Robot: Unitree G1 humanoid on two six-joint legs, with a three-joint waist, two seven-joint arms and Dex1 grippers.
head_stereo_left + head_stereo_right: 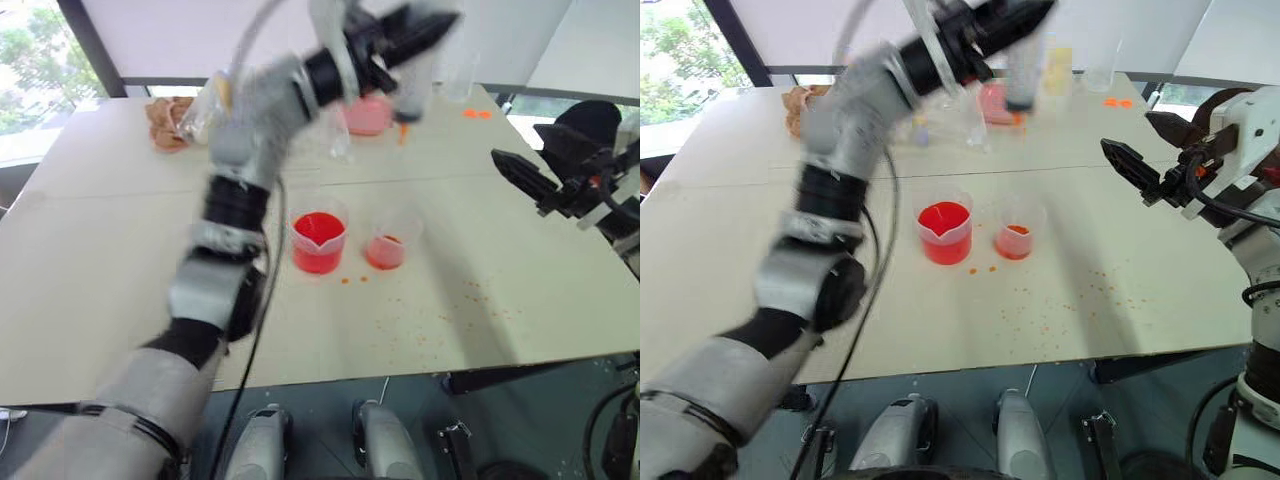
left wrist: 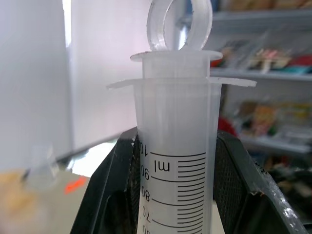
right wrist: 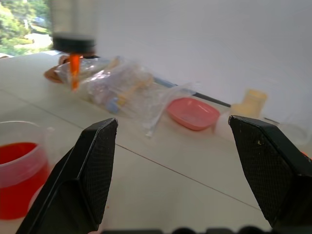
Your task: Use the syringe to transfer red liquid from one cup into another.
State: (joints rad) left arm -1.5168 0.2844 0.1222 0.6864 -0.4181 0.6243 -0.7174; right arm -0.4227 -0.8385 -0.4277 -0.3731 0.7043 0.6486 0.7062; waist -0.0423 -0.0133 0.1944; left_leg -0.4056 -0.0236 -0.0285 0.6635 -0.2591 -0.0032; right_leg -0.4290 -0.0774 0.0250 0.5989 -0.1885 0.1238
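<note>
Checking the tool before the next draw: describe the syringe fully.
The syringe is a clear plastic barrel with printed millilitre marks, a flange and a ring-topped plunger pushed fully in. A black seal sits at the bottom above a short orange tip. It hangs upright, tip down, high above the table, clamped by the left gripper.

Non-task items on the table (image 1: 120, 300)

Pink bowl (image 3: 192, 113), crumpled clear plastic bag (image 3: 124, 90) beside it; orange droplets (image 1: 1060, 300) scattered across the surface.

Open way: we see bare table (image 1: 480, 300) right of both cups.
Blocked: spouted beaker (image 1: 319, 243) and small cup (image 1: 386, 245) stand close together.
</note>
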